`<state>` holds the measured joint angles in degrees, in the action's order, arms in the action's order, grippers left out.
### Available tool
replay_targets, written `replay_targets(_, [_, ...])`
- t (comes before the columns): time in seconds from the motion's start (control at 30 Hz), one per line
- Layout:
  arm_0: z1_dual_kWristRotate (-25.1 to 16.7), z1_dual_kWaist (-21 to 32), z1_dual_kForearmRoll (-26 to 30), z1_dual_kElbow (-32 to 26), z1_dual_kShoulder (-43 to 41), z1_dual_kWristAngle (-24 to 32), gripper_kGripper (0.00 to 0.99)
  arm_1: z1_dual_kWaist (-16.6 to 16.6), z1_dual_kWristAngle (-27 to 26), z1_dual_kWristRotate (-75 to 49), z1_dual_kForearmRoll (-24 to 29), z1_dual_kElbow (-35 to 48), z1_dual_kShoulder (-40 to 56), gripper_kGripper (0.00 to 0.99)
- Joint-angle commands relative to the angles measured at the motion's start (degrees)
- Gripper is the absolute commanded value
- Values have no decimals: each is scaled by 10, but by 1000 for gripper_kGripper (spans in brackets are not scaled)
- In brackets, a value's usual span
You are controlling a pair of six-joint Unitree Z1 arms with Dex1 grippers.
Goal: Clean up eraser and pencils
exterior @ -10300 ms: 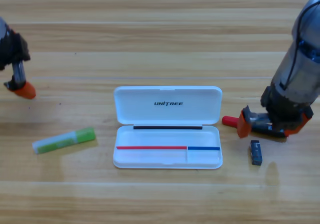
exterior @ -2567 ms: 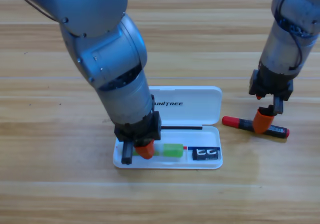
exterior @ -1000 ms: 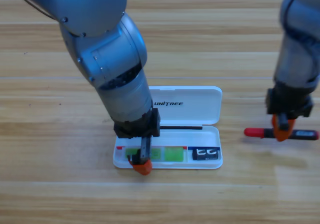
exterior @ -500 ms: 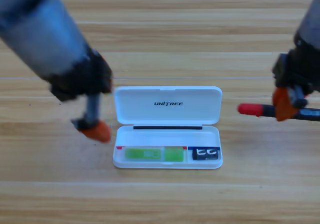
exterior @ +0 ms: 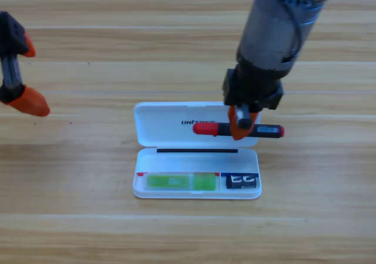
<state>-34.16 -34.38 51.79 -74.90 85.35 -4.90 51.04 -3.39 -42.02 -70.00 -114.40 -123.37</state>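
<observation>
The open white case (exterior: pixel 147 187) lies at the table's middle. Its long tray compartment holds the light-green pencil (exterior: pixel 179 182), and the small right compartment holds the dark eraser (exterior: pixel 241 182). The black marker with a red cap (exterior: pixel 212 129) hangs level above the case's raised lid (exterior: pixel 158 123), red end pointing left. My right gripper (exterior: pixel 241 126) is shut on the marker near its middle, coming down from the upper right. My left gripper (exterior: pixel 17 93) waits at the picture's left edge, clear of the case, with nothing in it.
The right arm's grey body (exterior: pixel 279 23) stands over the table behind the case. Bare wooden table (exterior: pixel 188 234) surrounds the case on every side.
The right gripper has carried the red-capped marker left from the right edge to above the case lid. The left arm has drawn back from beside the case to the left edge.
</observation>
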Motion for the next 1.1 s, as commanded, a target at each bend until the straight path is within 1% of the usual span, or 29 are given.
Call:
replay_targets(0.03, [-5,61,-12,24,-3,19,990,30,-6,4,-27,-55,-82,0])
replay_targets(0.23, [-5,80,-37,49,-4,20,990,43,-3,8,-29,-94,-117,0])
replay_targets(0.4, [-5,92,-70,85,-8,34,990,43,3,11,-32,-116,-142,0])
replay_targets(0.53, [-5,92,-89,103,-13,36,990,43,15,10,-33,-127,-154,0])
replay_targets(0.7, [-6,100,-89,106,-25,39,990,42,29,9,-33,-134,-167,0])
replay_targets(1.1, [-8,102,-90,113,-41,40,990,38,29,8,-33,-141,-176,0])
